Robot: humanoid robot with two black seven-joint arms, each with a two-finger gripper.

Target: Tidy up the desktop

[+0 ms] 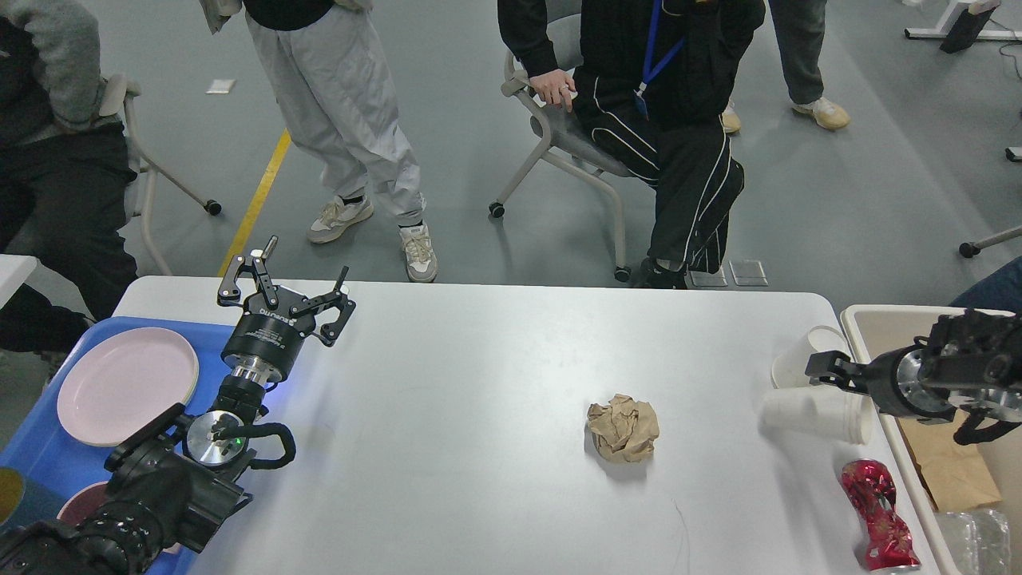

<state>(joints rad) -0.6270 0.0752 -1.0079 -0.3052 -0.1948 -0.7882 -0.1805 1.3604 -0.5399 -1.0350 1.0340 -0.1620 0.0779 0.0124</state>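
Left gripper (287, 283) raised over the far left corner of the desktop (479, 415), fingers spread wide apart, nothing between them. Just left of and below its wrist, a blue tray (48, 455) overlapping the desktop's left edge, carrying a pale pink plate (128, 386); a second pinkish dish (80, 503) partly hidden behind the forearm.

Right gripper (826, 371) reaching in from the right edge, low over the desktop's right side, seen from the side and dark; cannot tell whether spread or clenched. Tip close against two white paper cups: one upright cup (794, 359) just behind it, one tipped cup (814, 415) lying on its side just in front, mouth toward the right. Contact with either cup not clear.

Farther out on the white surface: a crumpled brown paper ball (623, 429) near the middle, well apart from both grippers; a crushed red drink can (878, 515) near the right front corner. Beside the desktop's right edge, a beige bin (886, 319) under the right arm, holding flat brown paper (946, 471) and clear plastic (974, 535).

Desktop spanning the width between both arms, stretching beneath each gripper.

Beyond the far edge, people standing and seated on a wheeled chair (559, 152) on grey floor.
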